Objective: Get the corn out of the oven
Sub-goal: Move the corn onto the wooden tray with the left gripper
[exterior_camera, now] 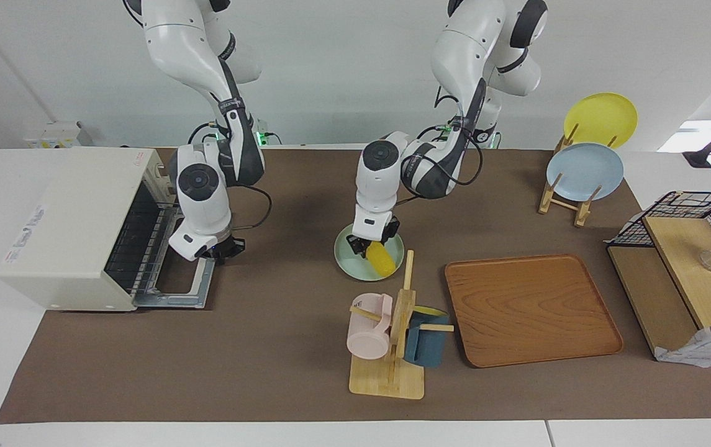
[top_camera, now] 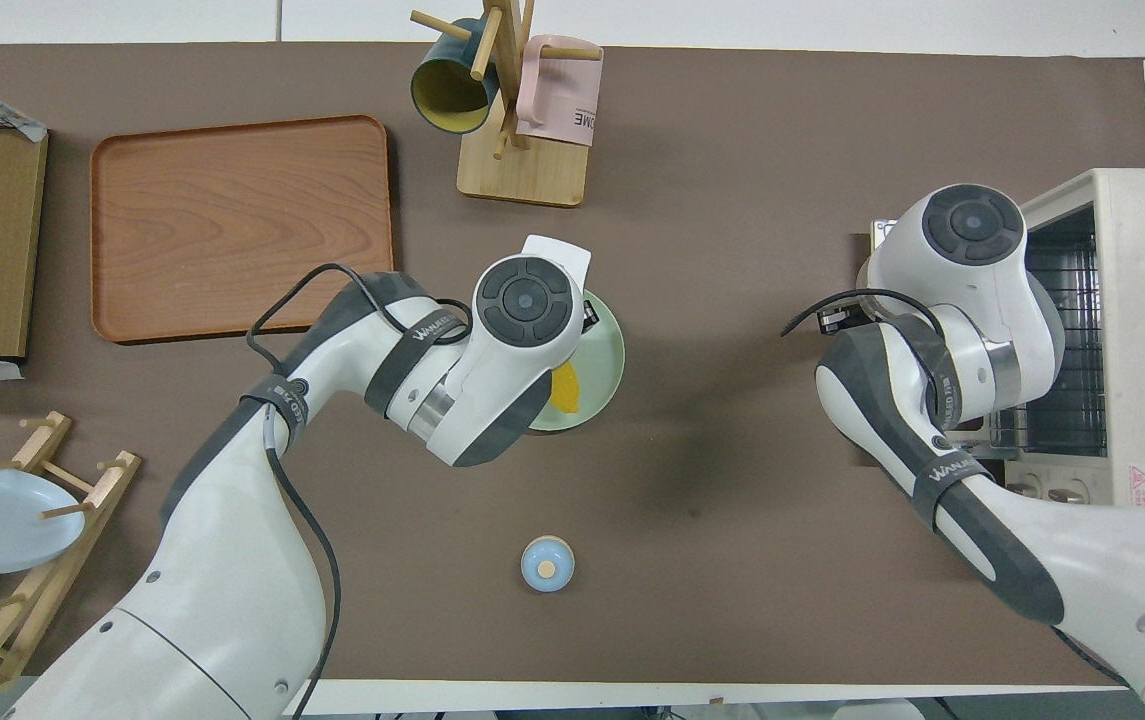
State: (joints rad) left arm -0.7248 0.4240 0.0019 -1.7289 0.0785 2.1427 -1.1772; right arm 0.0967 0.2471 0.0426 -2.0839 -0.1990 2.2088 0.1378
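Note:
The corn (exterior_camera: 381, 259) is a yellow cob lying across a pale green plate (exterior_camera: 344, 251) in the middle of the table; it also shows in the overhead view (top_camera: 566, 388), half under the left hand. My left gripper (exterior_camera: 364, 247) is down at the corn's end that is nearer to the robots. The cream oven (exterior_camera: 69, 223) stands at the right arm's end of the table with its door (exterior_camera: 175, 297) dropped open; its wire rack shows nothing on it. My right gripper (exterior_camera: 226, 248) is low over the open door's edge.
A wooden tray (exterior_camera: 532, 310) lies beside the plate toward the left arm's end. A mug rack (exterior_camera: 392, 347) with a pink and a blue mug stands farther from the robots than the plate. A plate rack (exterior_camera: 582, 180), a wire shelf (exterior_camera: 684, 261) and a small blue lid (top_camera: 547, 563) are also on the table.

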